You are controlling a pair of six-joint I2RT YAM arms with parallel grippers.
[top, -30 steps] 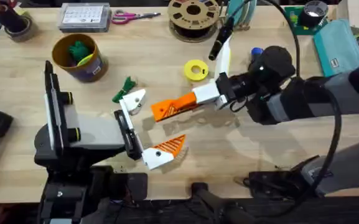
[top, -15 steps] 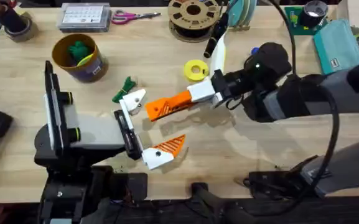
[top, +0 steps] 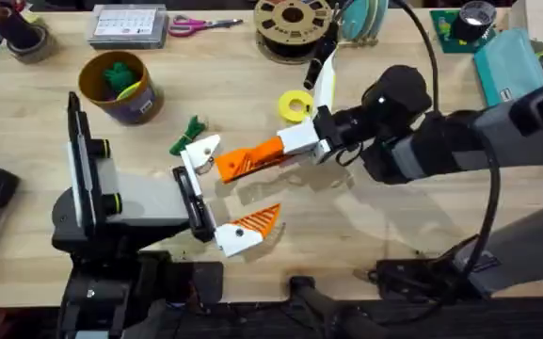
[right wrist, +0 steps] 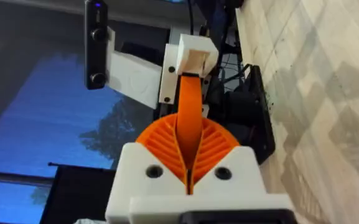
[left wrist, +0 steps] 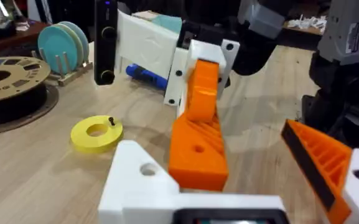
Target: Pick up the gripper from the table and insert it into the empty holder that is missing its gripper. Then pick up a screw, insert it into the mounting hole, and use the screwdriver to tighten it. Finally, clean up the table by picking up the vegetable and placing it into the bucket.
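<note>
setting: robotics lab or maker workshop. evidence: light wooden worktable (top: 252,99) with two robot arms mounted at its near edge; brown perforated filament spool (top: 293,21); yellow tape roll (top: 296,105); pink-handled scissors (top: 192,24); clear parts organiser box (top: 128,24); cables along the front; dark window behind.

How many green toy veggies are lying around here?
2. One green leafy bundle sits inside the round mustard-yellow tub. One small dark-green leafy sprig lies on the wooden table, beside the plain white finger block. Others may be hidden behind the arms.
</note>
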